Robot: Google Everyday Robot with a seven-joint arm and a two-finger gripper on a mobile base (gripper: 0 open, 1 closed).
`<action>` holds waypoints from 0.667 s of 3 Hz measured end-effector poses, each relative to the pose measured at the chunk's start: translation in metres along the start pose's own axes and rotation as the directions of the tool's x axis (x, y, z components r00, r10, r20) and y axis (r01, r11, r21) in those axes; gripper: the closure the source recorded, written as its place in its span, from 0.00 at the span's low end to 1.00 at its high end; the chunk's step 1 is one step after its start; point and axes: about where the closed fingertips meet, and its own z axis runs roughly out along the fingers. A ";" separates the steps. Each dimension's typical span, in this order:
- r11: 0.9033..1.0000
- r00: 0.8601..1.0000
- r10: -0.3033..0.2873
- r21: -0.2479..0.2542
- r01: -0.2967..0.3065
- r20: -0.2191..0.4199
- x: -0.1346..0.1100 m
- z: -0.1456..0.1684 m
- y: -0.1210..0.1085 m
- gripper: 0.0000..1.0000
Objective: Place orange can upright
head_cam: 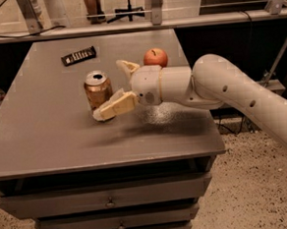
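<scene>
Orange can (97, 90) stands upright on the table (46, 135), gripper (111, 90) just beside it, fingers apart. Release looks done; the retreat must avoid nudging it.

So the white arm (240, 90) is reaching in from the right, stretching out nearly level with the wrist (154, 86) pointing left. The gripper (109, 89) is hanging mid-view, its fingers (116, 105) spreading wide, one poking up-back, the other angling down-front.
</scene>
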 end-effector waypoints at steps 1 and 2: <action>0.998 0.998 -0.028 0.053 0.031 -0.053 -0.001 -0.047 -0.027 0.00; 0.990 0.991 -0.042 0.129 0.059 -0.126 -0.001 -0.121 -0.060 0.00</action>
